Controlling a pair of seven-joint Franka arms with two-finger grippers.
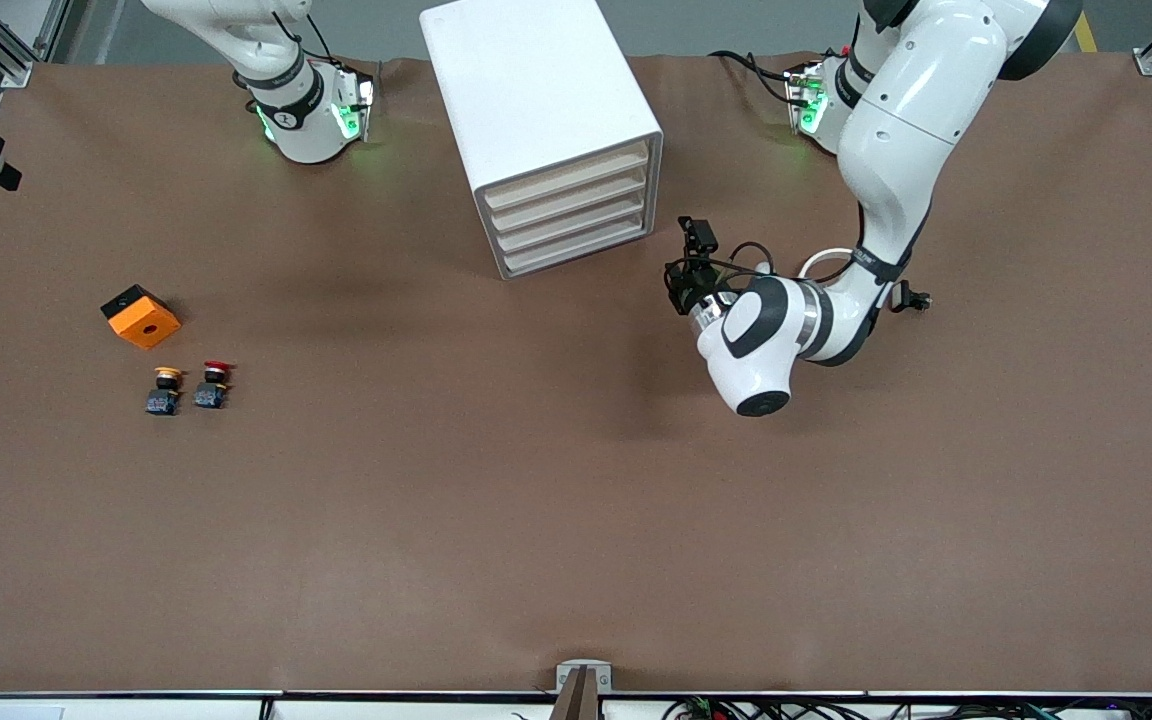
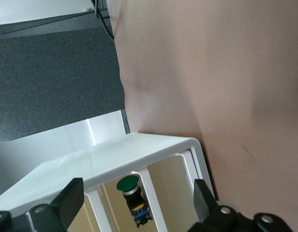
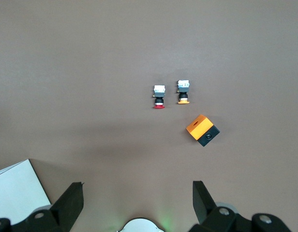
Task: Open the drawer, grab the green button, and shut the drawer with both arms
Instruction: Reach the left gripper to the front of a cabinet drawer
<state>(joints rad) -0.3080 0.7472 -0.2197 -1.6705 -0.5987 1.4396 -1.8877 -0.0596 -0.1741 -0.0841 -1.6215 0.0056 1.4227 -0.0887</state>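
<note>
Left gripper (image 2: 134,203) spread wide, level with the fronts of the white four-drawer plastic cabinet (image 1: 546,120); green-capped push button (image 2: 131,195) visible inside a drawer compartment; right gripper (image 3: 137,203) spread wide, waiting above the brown table (image 1: 536,500); empty.

A brown bench (image 1: 536,500) carries a white drawer cabinet (image 1: 546,130) at about twelve o'clock, between the two arm bases. Toward nine o'clock, at the right arm's end, sits an orange-and-black box (image 1: 141,317); just nearer the front camera stand a yellow-capped button (image 1: 165,390) and a red-capped button (image 1: 213,384), side by side.
</note>
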